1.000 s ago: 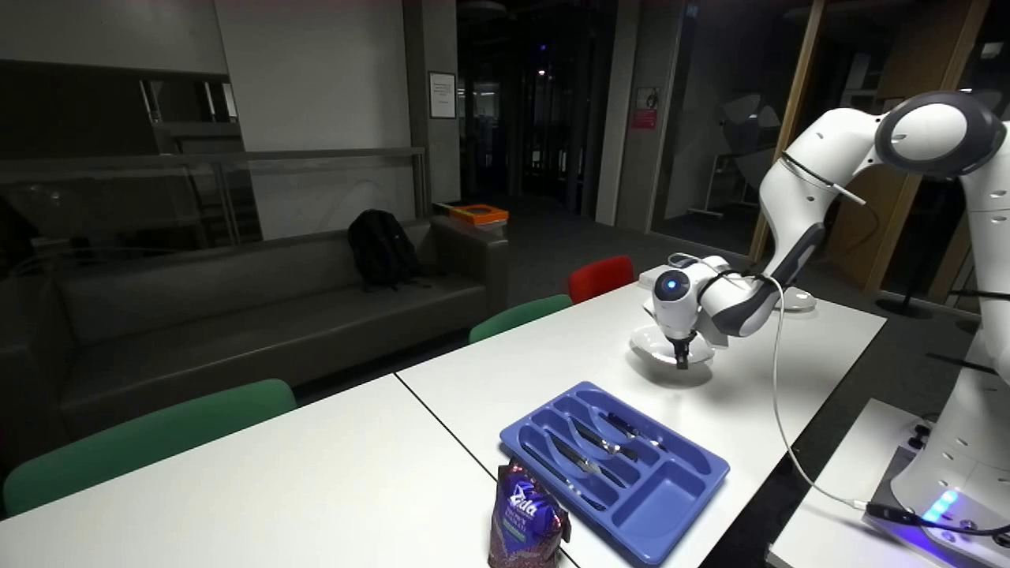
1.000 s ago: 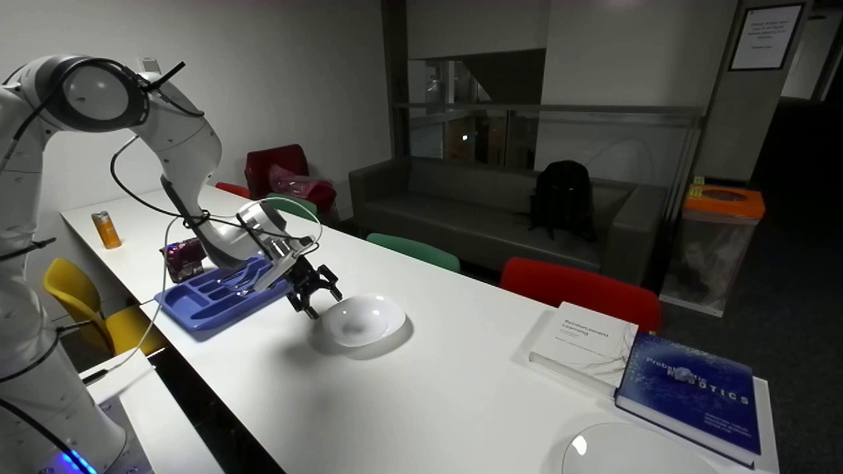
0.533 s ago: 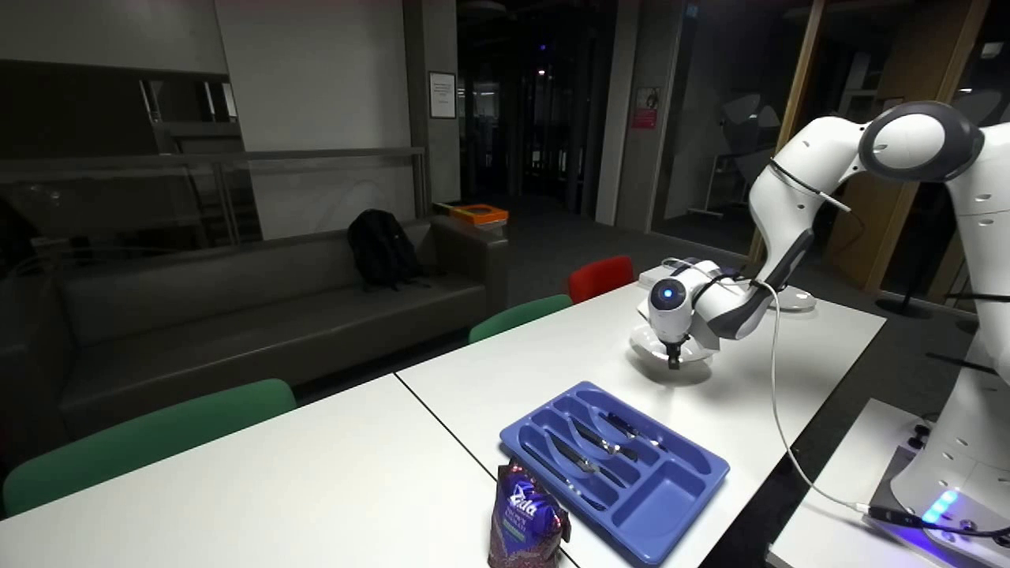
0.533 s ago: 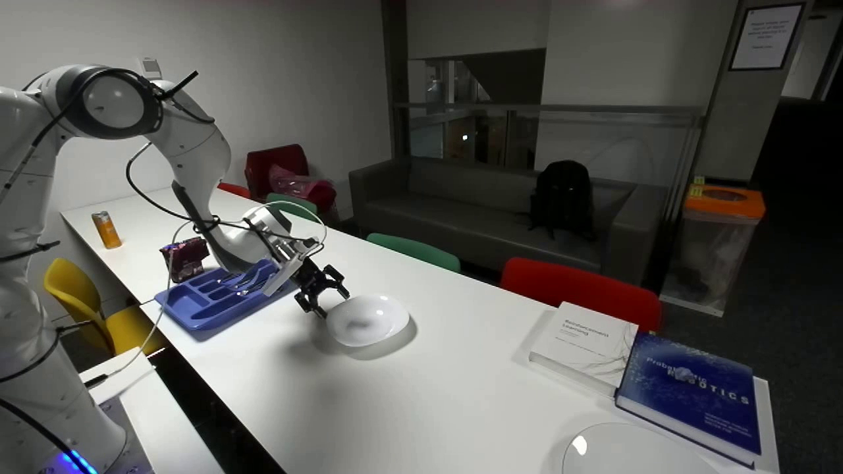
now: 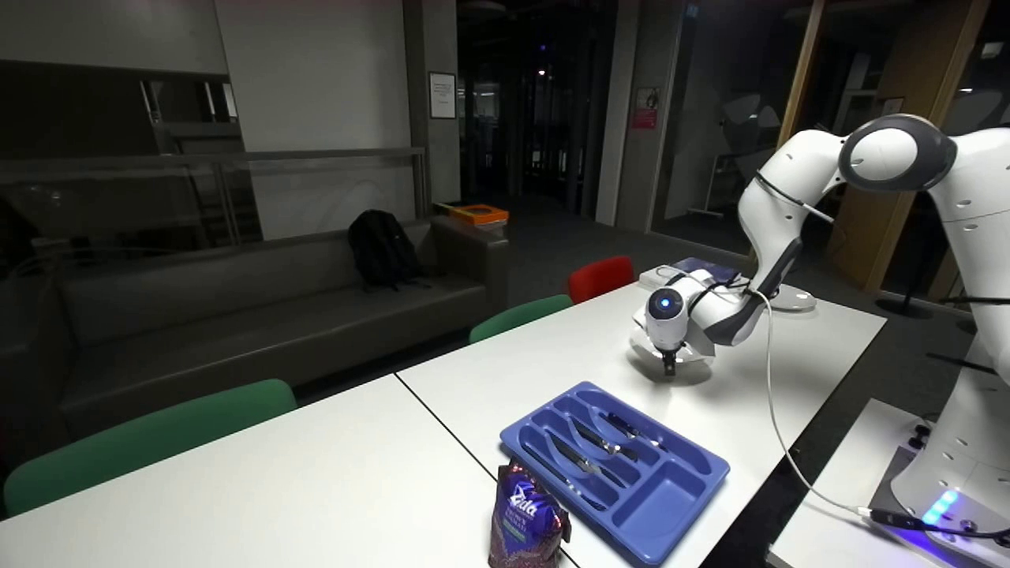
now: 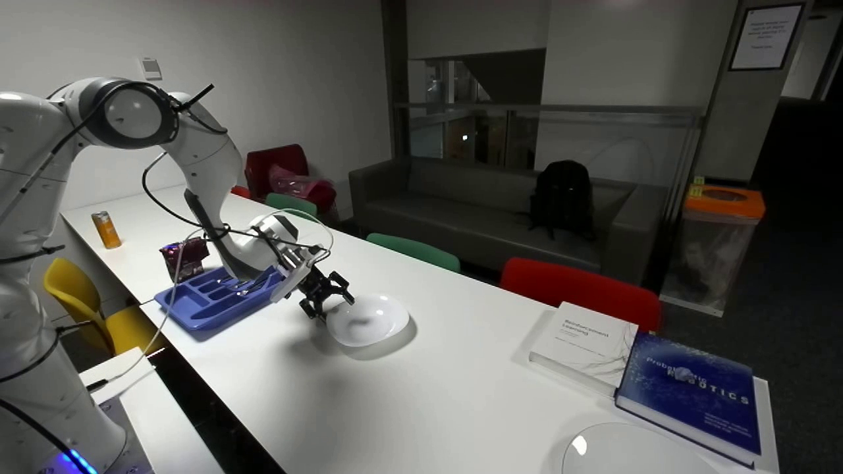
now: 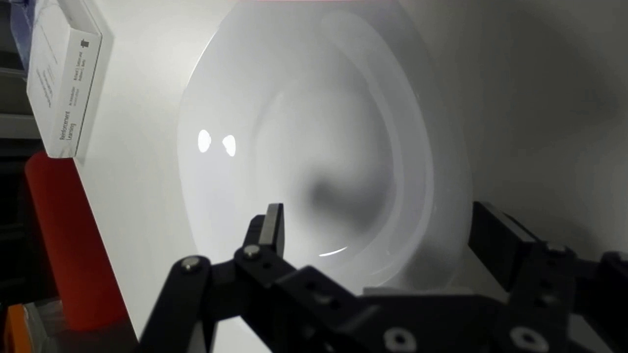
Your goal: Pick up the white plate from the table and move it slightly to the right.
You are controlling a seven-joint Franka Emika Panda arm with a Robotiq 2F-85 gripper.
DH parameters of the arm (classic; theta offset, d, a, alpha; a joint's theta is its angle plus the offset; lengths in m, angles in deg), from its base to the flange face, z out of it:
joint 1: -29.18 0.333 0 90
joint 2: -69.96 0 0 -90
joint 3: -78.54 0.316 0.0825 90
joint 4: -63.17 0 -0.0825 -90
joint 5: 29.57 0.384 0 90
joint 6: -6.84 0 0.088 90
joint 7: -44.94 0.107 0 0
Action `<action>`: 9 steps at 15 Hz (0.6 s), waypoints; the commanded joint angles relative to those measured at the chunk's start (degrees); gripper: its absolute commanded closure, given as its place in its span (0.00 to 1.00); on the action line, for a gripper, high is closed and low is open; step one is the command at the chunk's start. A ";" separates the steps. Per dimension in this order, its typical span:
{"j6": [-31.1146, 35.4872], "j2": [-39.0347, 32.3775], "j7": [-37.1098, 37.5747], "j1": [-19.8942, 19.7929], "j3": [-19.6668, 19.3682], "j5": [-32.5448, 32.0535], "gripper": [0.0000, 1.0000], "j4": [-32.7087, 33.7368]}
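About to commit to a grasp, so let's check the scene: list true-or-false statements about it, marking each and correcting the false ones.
1. The end effector is open, at the edge of the white plate. True.
2. The white plate lies hollow side down. False: hollow side up.
3. The blue tray holds cutlery. True.
4. The white plate lies inside the blue tray. False: it lies on the table, apart from the blue tray.
5. A backpack sits on the sofa. True.

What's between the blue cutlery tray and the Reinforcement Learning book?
The deep white plate, with the open gripper at its tray-side rim; an exterior view shows both between the blue cutlery tray and the Reinforcement Learning book.
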 commanded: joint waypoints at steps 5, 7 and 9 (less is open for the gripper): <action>-1.03 -2.01 2.41 -0.68 -0.71 -5.25 0.00 2.01; -1.79 -2.32 3.57 -0.62 -0.68 -6.28 0.00 2.27; -2.52 -2.70 4.82 -0.60 -0.66 -7.41 0.00 2.62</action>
